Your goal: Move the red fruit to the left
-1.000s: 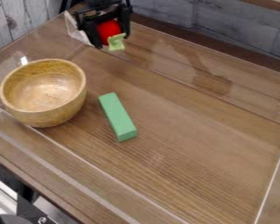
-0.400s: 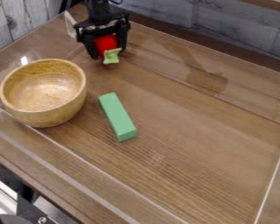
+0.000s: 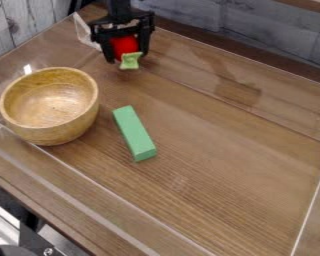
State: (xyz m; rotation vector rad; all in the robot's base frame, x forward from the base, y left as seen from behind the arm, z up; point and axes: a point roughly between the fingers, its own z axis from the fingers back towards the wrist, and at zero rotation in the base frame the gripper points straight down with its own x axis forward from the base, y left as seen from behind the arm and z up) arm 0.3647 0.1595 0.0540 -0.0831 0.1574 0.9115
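Near the camera, no placing step can be confirmed as done; the wooden bowl [image 3: 49, 107] is seen on the left side, with nothing seen inside it. Farther off, the green block [image 3: 135, 134] is left untouched. Toward the far edge, the red fruit [image 3: 125, 46] is seen at the gripper [image 3: 124, 42], left of centre; whether it is pinched or let go cannot be told. Probably the move is mostly done, with release and retreat left.
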